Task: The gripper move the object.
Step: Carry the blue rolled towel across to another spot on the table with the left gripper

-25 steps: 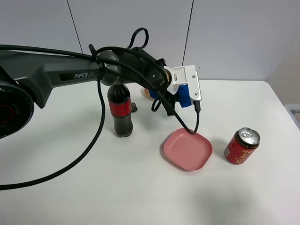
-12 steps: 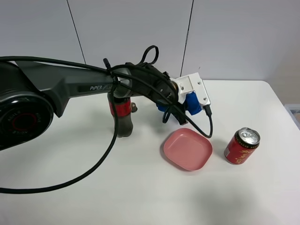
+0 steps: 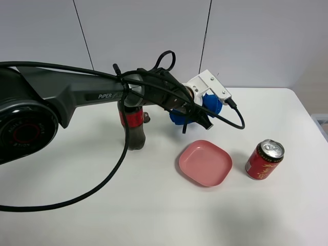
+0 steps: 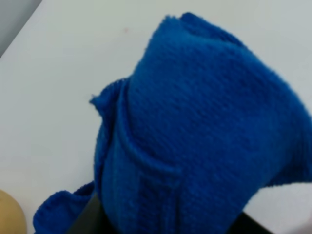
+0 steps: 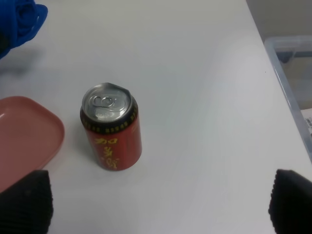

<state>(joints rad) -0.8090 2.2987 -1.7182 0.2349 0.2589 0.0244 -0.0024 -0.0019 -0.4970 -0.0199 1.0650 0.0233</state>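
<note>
The blue fabric bundle [image 3: 193, 111] hangs bunched in my left gripper [image 3: 204, 104], above the white table behind the pink plate. The gripper's white end piece is tilted up to the right, and its black jaws are shut on the bundle. In the left wrist view the blue fabric [image 4: 195, 126] fills most of the picture, with a black finger [image 4: 90, 219] at its base. My right gripper [image 5: 158, 207] is open and empty, its ribbed pads [image 5: 24, 200] wide apart in front of the red can. It does not show in the exterior view.
A cola bottle [image 3: 132, 125] stands left of the bundle, partly behind the arm. A pink square plate [image 3: 205, 163] and a red can [image 3: 264, 159] stand in front right. A tan ball's edge [image 4: 7, 214] shows by the bundle. A clear bin [image 5: 292, 73] sits past the table's right edge.
My left gripper has carried the blue bundle to the right, away from the bottle, and turned so its white end piece points up. The plate, can and bottle have not moved.
</note>
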